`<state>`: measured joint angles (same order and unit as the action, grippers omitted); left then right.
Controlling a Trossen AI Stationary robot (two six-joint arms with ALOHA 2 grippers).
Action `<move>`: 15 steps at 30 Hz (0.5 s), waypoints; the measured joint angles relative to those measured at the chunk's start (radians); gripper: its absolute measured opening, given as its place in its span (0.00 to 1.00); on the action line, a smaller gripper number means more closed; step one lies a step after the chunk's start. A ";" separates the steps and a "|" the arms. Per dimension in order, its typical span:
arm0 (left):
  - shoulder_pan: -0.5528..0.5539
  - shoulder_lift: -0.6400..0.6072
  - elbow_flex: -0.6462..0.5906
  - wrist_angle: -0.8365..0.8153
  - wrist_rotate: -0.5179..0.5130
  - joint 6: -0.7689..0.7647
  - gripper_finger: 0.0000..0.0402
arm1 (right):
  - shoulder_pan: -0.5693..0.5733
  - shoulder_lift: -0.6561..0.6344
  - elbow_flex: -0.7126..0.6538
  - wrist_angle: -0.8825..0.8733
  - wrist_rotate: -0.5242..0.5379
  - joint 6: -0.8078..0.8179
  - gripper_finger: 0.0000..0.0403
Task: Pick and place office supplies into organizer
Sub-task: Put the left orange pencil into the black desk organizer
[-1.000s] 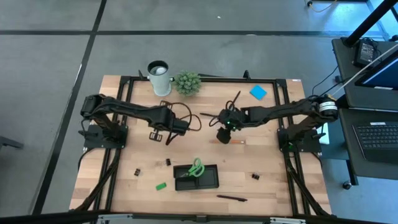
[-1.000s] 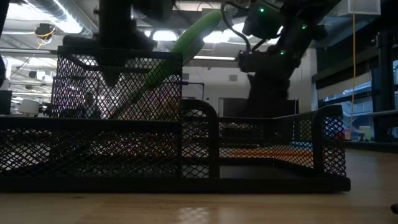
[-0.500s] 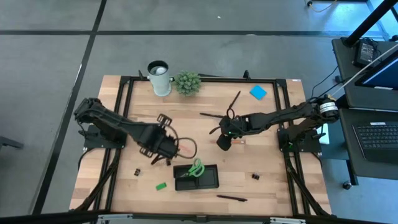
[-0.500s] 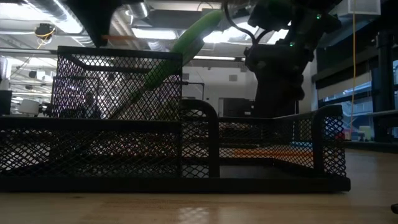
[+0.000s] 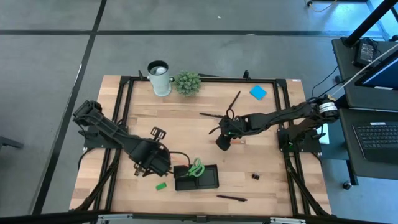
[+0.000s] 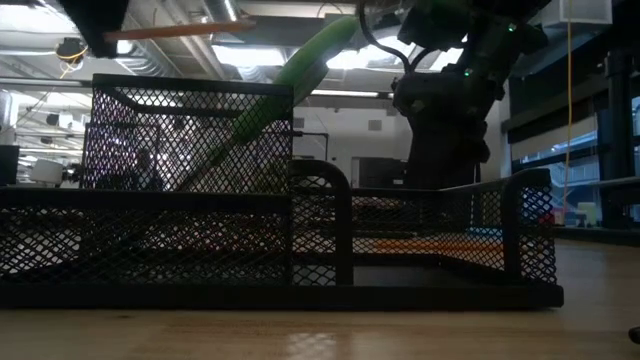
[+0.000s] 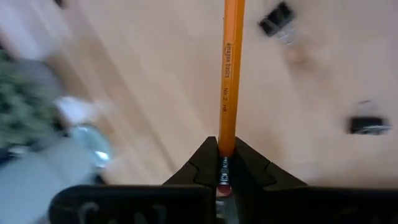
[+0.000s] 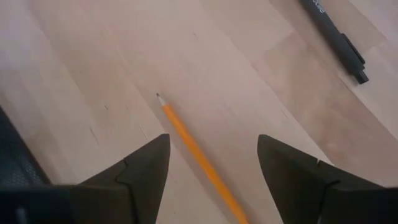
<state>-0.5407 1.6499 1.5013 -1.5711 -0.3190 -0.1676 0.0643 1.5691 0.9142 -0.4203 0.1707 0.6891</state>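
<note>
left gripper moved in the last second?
Yes. In the high view the left gripper, shut on an orange pencil, has travelled from mid-table, below the white cup, down toward the organizer.

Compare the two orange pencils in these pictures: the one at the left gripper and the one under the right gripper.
The pencil in the left gripper is clamped between shut fingers; the other pencil lies loose between the right gripper's open fingers.
The held pencil is up off the table, next to the organizer; the loose pencil lies flat on the wood near a black pen.
Both are slim and orange.
</note>
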 joint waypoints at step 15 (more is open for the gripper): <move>0.017 0.053 0.002 -0.001 0.364 -0.162 0.04 | 0.000 0.026 0.000 0.027 0.000 0.010 0.61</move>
<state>-0.5233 1.7031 1.5029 -1.5717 0.0451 -0.3294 0.0643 1.5952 0.9144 -0.3932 0.1707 0.6991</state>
